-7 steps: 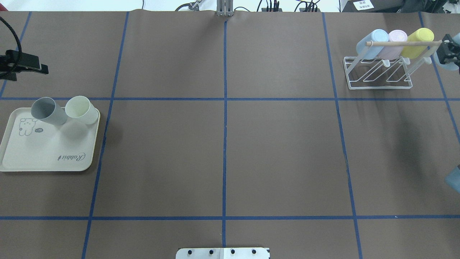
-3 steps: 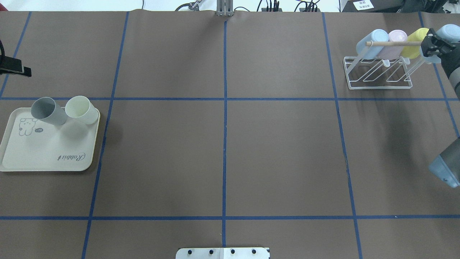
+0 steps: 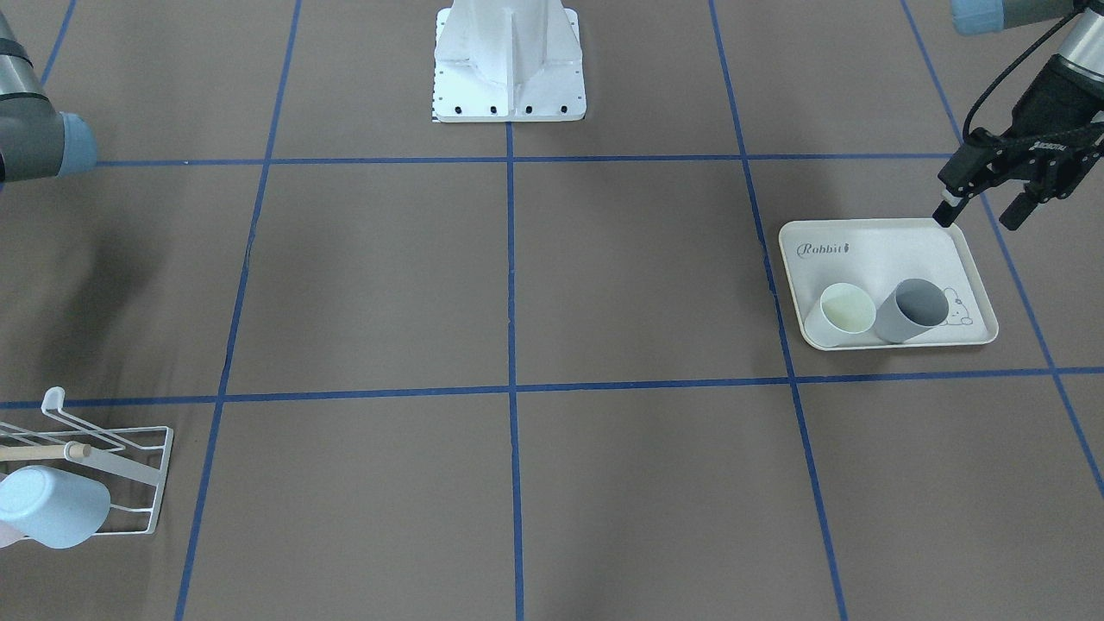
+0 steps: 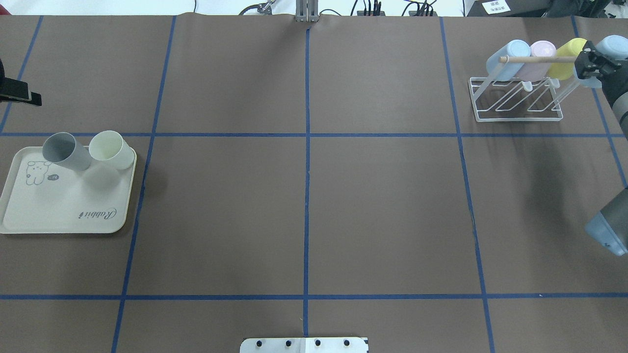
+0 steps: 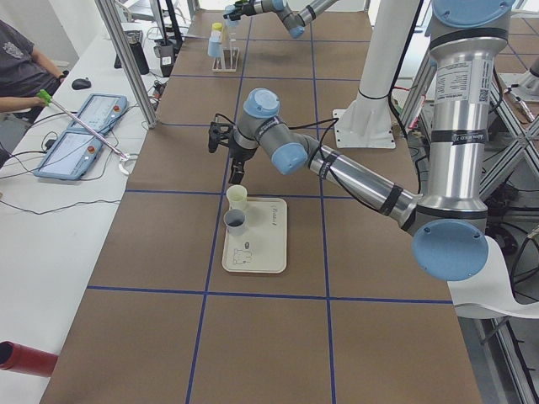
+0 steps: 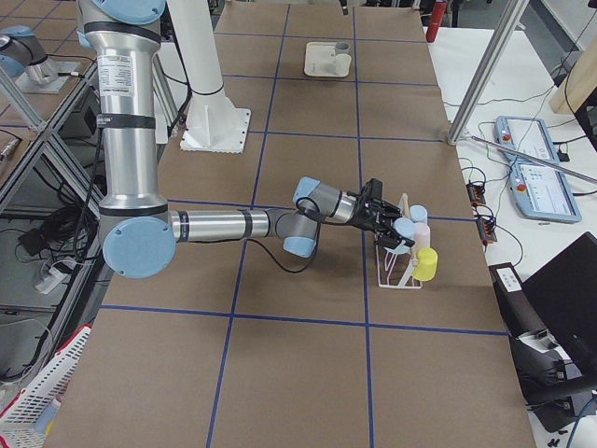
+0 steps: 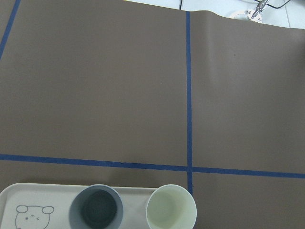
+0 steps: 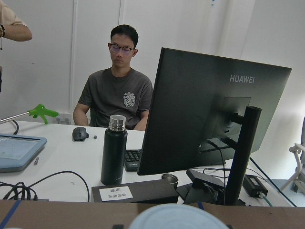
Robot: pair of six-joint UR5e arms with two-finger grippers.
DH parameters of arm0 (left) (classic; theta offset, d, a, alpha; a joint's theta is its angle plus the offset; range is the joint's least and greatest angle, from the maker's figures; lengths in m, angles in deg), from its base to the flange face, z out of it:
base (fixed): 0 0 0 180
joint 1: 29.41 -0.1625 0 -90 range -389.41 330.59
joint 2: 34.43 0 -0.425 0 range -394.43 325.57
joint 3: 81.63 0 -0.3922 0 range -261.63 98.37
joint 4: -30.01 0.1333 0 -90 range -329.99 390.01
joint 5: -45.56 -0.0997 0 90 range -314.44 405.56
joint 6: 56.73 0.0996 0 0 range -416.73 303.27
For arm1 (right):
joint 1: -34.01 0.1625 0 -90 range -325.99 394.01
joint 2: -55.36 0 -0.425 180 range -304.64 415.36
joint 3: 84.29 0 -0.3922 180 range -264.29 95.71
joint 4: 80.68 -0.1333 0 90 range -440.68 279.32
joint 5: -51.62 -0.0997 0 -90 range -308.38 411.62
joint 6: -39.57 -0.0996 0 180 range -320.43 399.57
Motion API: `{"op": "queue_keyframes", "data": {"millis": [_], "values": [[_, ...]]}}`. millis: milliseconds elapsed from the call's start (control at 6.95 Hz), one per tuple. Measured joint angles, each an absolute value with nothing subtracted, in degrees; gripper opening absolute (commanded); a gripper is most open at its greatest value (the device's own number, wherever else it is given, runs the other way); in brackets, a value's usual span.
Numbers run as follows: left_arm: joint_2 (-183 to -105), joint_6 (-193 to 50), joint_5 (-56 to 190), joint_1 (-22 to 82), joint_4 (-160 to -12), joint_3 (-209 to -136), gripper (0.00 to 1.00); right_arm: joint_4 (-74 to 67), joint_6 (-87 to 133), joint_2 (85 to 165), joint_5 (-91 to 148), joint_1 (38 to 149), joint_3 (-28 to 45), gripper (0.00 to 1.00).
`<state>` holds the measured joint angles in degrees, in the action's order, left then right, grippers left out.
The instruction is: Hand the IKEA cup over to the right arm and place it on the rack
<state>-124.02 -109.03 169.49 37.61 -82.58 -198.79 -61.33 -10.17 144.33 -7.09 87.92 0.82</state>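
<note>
My right gripper [image 4: 592,63] is shut on a light blue cup [image 4: 616,45] and holds it at the right end of the white wire rack [image 4: 515,116], beside the wooden dowel [image 4: 539,59]. A blue, a pink and a yellow cup [image 4: 569,56] hang on the rack. The held cup's rounded end shows at the bottom of the right wrist view [image 8: 174,218]. My left gripper [image 3: 981,216] is open and empty, above the far side of the tray [image 3: 862,259]. A grey cup [image 4: 66,152] and a cream cup [image 4: 112,149] stand on that tray.
The cream rabbit-print tray [image 4: 64,215] lies at the table's left side. In the left wrist view the grey cup [image 7: 96,208] and the cream cup [image 7: 171,210] sit at the bottom edge. The robot base [image 3: 509,60] stands mid-table. Operators' desks with screens lie beyond the far edge.
My right gripper has shifted a little with the light blue cup at the rack's right end, and is still moving. My left gripper has drawn back toward the left edge.
</note>
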Motion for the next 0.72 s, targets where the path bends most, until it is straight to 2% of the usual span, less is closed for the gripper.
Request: {"op": "queue_keyframes", "data": {"millis": [719], "values": [[-124.0, -109.0, 169.6, 37.8, -82.6, -198.8, 1.0, -61.4, -10.3, 144.3, -7.1, 87.9, -0.6, 0.0]]}}
